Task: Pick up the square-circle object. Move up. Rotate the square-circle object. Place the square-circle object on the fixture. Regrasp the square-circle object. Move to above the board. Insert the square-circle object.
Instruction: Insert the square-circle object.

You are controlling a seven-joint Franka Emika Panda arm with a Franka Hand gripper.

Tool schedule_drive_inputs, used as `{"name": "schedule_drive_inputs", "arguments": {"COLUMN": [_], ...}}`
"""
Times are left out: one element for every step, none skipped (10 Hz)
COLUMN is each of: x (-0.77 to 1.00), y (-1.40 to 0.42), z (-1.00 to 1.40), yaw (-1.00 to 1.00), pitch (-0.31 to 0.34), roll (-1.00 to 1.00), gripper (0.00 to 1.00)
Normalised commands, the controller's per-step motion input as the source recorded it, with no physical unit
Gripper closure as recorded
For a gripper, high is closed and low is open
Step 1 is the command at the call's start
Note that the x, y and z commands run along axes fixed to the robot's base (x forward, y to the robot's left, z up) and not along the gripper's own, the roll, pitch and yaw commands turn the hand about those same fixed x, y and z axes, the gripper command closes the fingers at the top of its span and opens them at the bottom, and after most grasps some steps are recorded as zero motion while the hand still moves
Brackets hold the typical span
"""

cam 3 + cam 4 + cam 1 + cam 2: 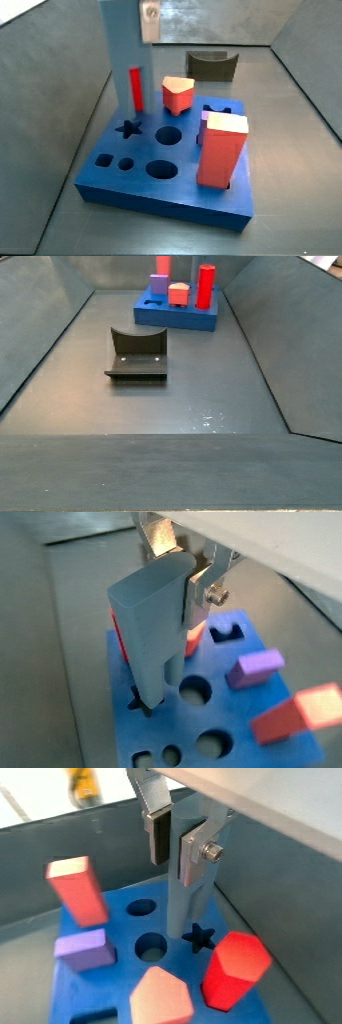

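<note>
The two-finger gripper (186, 567) hangs above the board, its flat silver fingers (201, 848) closed on the upper end of the square-circle object (151, 622), a slim long grey-blue peg held upright. In both wrist views the peg's lower tip hangs above the board's top face near the star-shaped hole (198, 938). The board (140, 185), a thick blue square slab with cut-out holes, carries a tall red block with a pale top (222, 148), a red hexagonal column (235, 971), a short red-orange piece with a pale top (178, 96) and a small purple block (253, 667). In a side view the gripper is cut off at the frame's top edge. The fixture (136, 354), a dark notched block, stands well apart from the board on the grey floor.
</note>
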Motion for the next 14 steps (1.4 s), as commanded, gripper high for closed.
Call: {"name": "schedule_drive_inputs", "arguments": {"x": [0.0,0.0,-0.04,0.0,0.0,0.0,0.0,-0.03,-0.03,-0.01,0.0,0.03,0.08,-0.01], "y": [-0.12,-0.44,-0.79,-0.83,-0.8,-0.58,-0.41,-0.28,-0.29,-0.27,-0.31,-0.32,-0.18,-0.28], "z": [-0.38,-0.1,-0.03,0.0,0.0,0.0,-0.03,-0.11,-0.21,-0.29,-0.36,-0.2,-0.16,-0.24], "yaw": [-1.0,-0.76,-0.4,-0.12,-0.16,-0.3,-0.48,-0.52,-0.55,-0.84,-0.87,-0.45,0.0,0.04], "pitch": [0.0,0.037,0.13,0.104,0.0,0.0,0.043,0.124,0.154,0.056,-0.014,-0.12,-0.119,-0.05], "roll": [0.0,0.0,0.06,0.2,0.34,0.41,0.36,0.37,0.33,0.11,0.0,0.01,0.08,0.17], "gripper": [1.0,1.0,1.0,1.0,1.0,1.0,1.0,1.0,1.0,1.0,1.0,1.0,1.0,1.0]}}
